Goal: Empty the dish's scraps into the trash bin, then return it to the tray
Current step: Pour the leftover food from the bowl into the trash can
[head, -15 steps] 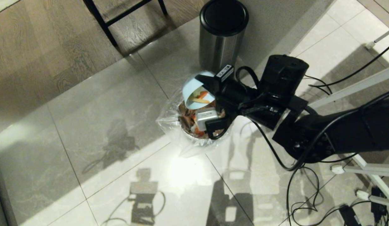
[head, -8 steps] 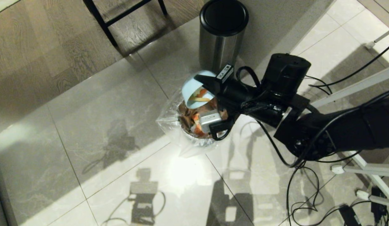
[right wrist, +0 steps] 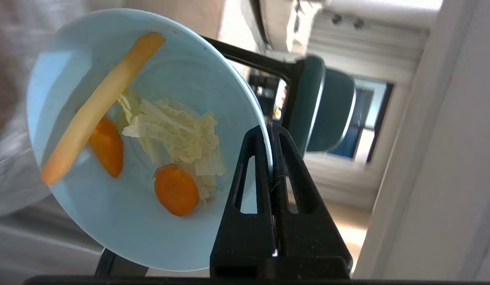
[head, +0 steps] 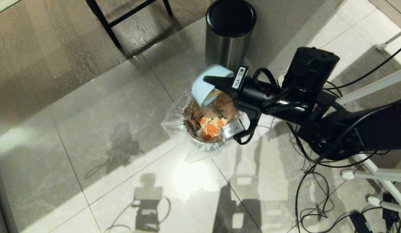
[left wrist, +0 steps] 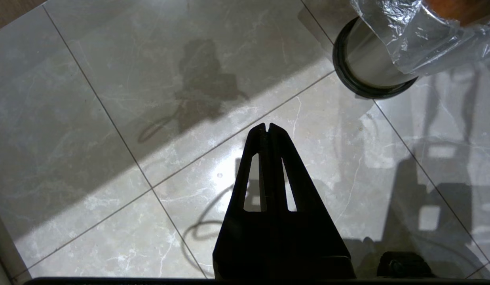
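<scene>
The right hand [head: 208, 79] is clamped shut on the rim of the bowl [head: 203, 84], one thin black finger inside the wall and one outside, as the right wrist view shows [right wrist: 271, 136]. The bowl is smooth, plain, pale blue and round, and it is tipped steeply on edge directly above the bin [head: 200, 142], mouth turned down toward it. In the right wrist view, scraps [right wrist: 177, 138] cling to the glossy inside of the bowl: a long pale-orange strip, two round carrot slices, and crinkled pale-yellow cabbage pieces.

The bin is a small steel cylinder with a black base ring, lined with a crumpled clear plastic bag [head: 174, 126] that spills over its rim. Inside it lies a heap of brown, orange and pale bits.

Just behind the bin stands a taller brushed-steel bin with a flat black lid [head: 229, 32]. Both stand on a floor [head: 90, 129] of glossy grey marbled tiles. Black cables [head: 317, 200] trail on the tiles to the right of the bin.

The left hand [left wrist: 268, 128] hangs over the tiles near the bin, its two slotted black fingers pressed together, holding nothing.
</scene>
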### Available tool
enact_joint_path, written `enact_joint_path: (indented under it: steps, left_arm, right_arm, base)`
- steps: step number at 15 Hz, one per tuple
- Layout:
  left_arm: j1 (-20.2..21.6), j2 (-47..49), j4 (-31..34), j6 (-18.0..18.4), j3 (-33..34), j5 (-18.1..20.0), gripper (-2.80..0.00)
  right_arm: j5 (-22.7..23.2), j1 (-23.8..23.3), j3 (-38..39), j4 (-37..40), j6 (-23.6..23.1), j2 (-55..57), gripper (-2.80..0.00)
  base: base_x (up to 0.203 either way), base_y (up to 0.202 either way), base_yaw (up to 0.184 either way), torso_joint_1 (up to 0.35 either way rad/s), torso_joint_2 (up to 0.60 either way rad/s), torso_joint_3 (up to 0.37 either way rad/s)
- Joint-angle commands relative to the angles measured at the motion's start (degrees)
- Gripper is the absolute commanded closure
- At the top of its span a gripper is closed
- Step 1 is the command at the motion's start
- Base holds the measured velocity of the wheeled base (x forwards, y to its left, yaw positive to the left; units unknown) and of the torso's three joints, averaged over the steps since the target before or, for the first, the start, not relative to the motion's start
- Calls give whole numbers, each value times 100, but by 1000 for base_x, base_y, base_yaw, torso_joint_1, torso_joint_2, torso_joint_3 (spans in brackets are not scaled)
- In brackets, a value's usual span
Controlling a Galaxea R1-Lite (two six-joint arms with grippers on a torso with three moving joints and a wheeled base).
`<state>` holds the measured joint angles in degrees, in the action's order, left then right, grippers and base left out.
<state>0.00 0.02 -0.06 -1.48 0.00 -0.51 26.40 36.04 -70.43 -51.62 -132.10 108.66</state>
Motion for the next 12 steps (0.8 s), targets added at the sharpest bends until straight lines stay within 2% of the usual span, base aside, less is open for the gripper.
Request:
enact_joint_path:
  steps: [1,4,9,12]
  left_arm:
    - [0,6,-3,-1,0,-2,0]
    - [0,6,-3,6,0,-2,0]
    - [0,6,4,-2,0,-2,0]
    - [0,-2,-3,2,0,-2,0]
  right_arm:
    - [23,-43,155,47,-130,-116,0]
    - [-15,-67,223,26,-204,-109,0]
    - [-38,-308,149,25,-1133,-175,0]
    - [-38,-313,-155,-23,-1131,-40,0]
  base:
    - [0,0,0,0,0,0]
    - [0,0,0,0,0,0]
    - [0,0,0,0,0,0]
    - [0,0,0,0,0,0]
